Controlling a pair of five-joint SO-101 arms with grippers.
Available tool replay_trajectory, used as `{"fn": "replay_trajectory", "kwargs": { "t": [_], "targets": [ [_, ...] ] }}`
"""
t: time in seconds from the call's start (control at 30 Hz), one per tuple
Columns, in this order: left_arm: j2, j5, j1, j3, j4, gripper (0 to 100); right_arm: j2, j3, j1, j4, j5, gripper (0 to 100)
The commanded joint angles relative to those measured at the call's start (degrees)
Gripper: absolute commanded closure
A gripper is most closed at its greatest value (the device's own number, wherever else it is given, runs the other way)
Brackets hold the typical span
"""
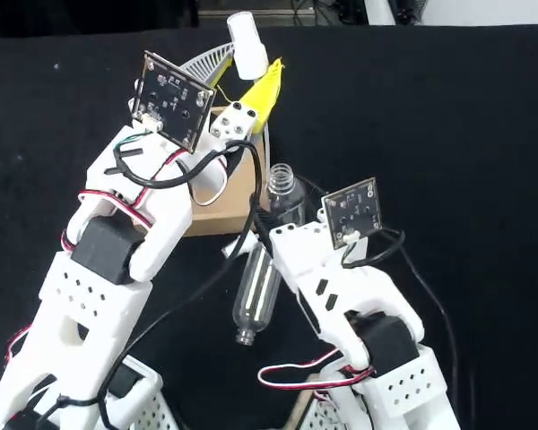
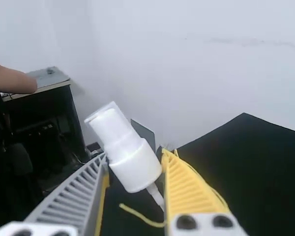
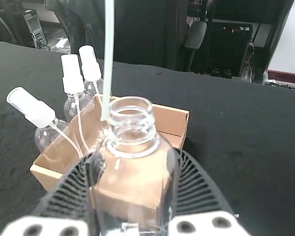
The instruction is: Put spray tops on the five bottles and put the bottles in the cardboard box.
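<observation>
You are three bottles in. In the right wrist view, three capped bottles [image 3: 73, 101] stand in the cardboard box [image 3: 174, 123] at the left of the frame, leaning a little, each with its spray top on.

The fourth bottle is in hand. Your right hand [image 3: 136, 162] is clamped on an upright open bottle [image 3: 132, 130] at the centre of that frame, and its neck is bare. Your left hand [image 2: 133, 157] is closed on a white spray top [image 2: 123, 147], held at the top centre of the high view, above the box. Its dip tube [image 3: 108, 59] hangs down to the rim of the open neck, but you cannot tell whether the tip has entered.

The fifth bottle [image 1: 255, 291] lies on its side on the table [image 1: 448, 107], at the lower centre of the high view, with no top on. By this reckoning, two tops and two placings in the box remain.
</observation>
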Motion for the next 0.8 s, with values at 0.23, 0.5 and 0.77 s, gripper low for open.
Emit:
{"fn": "replay_trajectory", "kwargs": {
  "t": [0.23,0.5,0.77],
  "targets": [
    [-8.1,-0.4,0.6,-0.3,-1.7,97,-1.3,-0.3,-0.8,-1.3,0.1,98.4],
    [-9.4,-0.4,2.8,9.5,-15.4,97,-1.3,-0.2,-0.8,-1.3,0.1,98.4],
    [-9.3,-0.5,2.7,8.0,-12.2,97,-1.7,0.5,-0.8,-1.7,0.1,98.4]
  ]
}}
